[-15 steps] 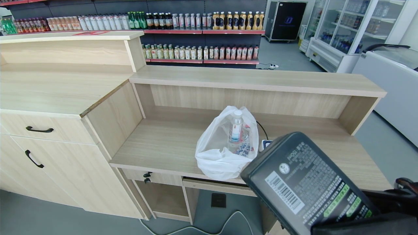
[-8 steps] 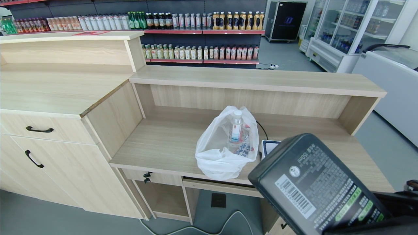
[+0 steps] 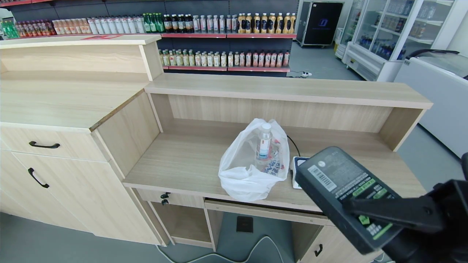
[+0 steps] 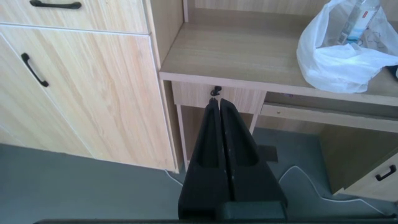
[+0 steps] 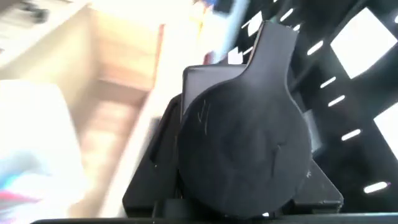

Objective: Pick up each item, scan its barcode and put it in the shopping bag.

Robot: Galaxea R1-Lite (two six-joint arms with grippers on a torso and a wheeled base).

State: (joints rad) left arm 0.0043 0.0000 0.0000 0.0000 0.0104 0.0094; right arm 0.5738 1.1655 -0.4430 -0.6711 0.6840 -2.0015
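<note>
My right gripper is shut on a flat black pack with a white barcode label and green marks. It holds the pack tilted above the counter's front right edge, barcode face up. The right wrist view looks at the black pack end-on, with a finger laid over it. A white shopping bag stands open on the counter and holds a clear water bottle. Just right of the bag, a small white scanner is partly hidden by the pack. My left gripper is shut on nothing, well above the height of the counter top. The shopping bag lies beyond it.
The wooden checkout counter has a raised back ledge and a taller cabinet with black handles at the left. A black cable runs behind the bag. Drink shelves and fridges stand behind.
My right gripper has carried the black pack away from the camera, down and right, and turned it. The scanner's edge now shows, and a gripper finger lies across the pack.
</note>
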